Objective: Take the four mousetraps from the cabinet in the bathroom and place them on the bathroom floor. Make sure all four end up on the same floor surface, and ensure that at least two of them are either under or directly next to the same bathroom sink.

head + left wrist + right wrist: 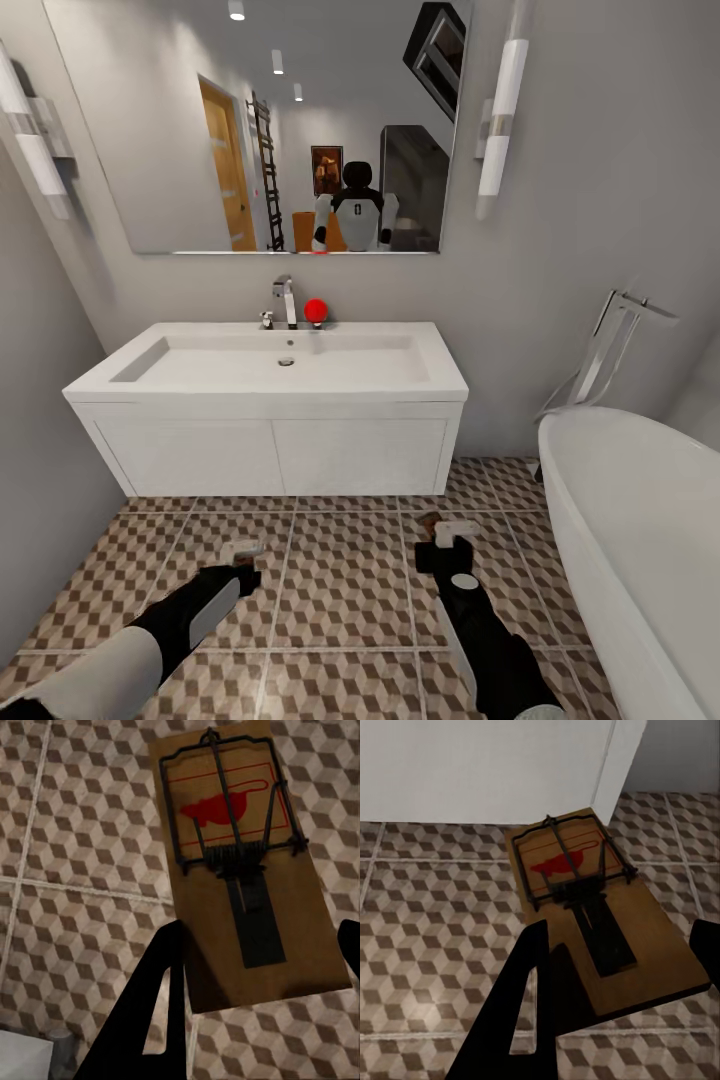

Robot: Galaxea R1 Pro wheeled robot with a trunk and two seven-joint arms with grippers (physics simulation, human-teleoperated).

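Above the cube-patterned tile floor (345, 590) before the white block sink (270, 385), the left gripper (259, 967) clamped a flat tan mousetrap (240, 862), and the right gripper (619, 967) clamped another mousetrap (592, 907), their wire springs legible only from the wrists.

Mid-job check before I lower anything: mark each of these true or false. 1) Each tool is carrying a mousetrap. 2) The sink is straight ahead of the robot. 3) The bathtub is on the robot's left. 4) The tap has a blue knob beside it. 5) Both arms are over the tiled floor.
1) True: the left tool holds a mousetrap, and the right tool holds a second mousetrap.
2) True: the sink is directly ahead, under the mirror.
3) False: the bathtub is on the robot's right.
4) False: the knob beside the tap is red.
5) True: both are above the bathroom floor.
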